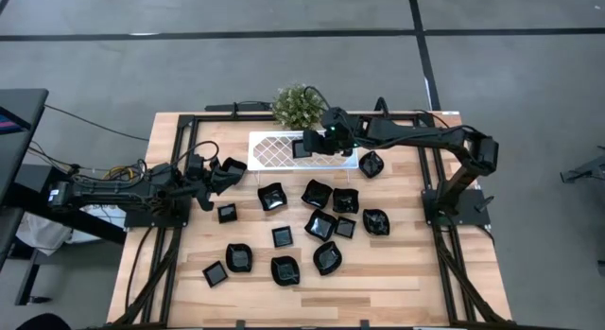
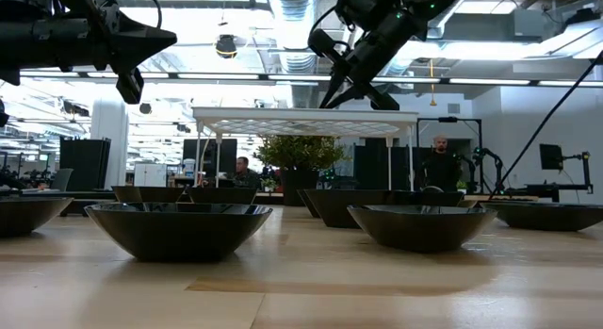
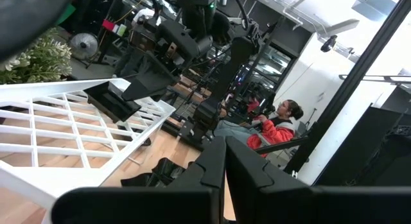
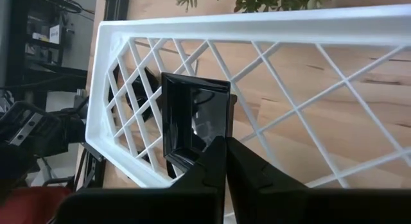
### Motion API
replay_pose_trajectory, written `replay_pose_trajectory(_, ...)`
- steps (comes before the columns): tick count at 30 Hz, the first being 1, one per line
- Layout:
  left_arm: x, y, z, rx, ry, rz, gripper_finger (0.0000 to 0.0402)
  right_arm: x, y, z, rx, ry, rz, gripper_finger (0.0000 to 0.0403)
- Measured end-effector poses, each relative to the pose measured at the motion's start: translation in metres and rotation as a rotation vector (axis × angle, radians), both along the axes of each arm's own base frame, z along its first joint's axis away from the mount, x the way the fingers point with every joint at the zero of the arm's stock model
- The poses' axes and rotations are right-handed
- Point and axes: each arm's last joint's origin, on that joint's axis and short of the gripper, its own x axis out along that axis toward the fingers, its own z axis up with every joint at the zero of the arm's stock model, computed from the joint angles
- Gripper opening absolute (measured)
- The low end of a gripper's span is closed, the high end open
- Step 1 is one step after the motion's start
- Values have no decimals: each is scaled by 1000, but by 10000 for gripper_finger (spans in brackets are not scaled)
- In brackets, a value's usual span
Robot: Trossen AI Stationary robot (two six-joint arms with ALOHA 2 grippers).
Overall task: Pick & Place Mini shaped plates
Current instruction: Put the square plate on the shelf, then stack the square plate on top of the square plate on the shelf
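One square black dish point(image 4: 192, 118) is pinched by its edge between the clenched fingers of the right gripper point(image 4: 225, 161), tilted above the lattice of the white tray point(image 4: 308, 22); from overhead the same dish point(image 1: 308, 146) sits over the middle of that tray point(image 1: 269, 150), with the right gripper point(image 1: 326, 141) just beside it on the side away from the left arm. More than a dozen other mini shaped plates point(image 1: 319, 224) lie scattered on the wooden table point(image 1: 406, 283) on the near side of the tray, some square and some wavy-edged, several touching one another in a loose cluster; one wavy plate point(image 1: 371, 164) rests just off the tray's end under the right arm. At table height, the plates point(image 2: 177, 225) show as shallow dark bowls in front of the tray point(image 2: 301, 114), which stands raised on thin legs. Behind the tray stands a small green potted plant point(image 1: 299, 105). The left gripper point(image 1: 227, 171) hovers off the tray's other end, its fingers point(image 3: 247, 172) pressed together with nothing between them. Beyond the table, a seated person point(image 3: 273, 124) shows in the room.
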Motion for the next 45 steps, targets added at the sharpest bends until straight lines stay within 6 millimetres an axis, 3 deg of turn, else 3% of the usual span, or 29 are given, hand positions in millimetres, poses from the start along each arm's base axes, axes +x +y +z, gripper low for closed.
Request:
replay_pose_trajectory(14, 0, 0, 0, 0, 0, 0, 12, 0, 0, 0, 1, -1, -1, 55)
replay_pose_trajectory(26, 0, 0, 0, 0, 0, 0, 12, 0, 0, 0, 1, -2, 0, 56)
replay_pose_trajectory(45, 0, 0, 1, 0, -10, 0, 12, -17, 8, 24, 27, -52, 70, 56)
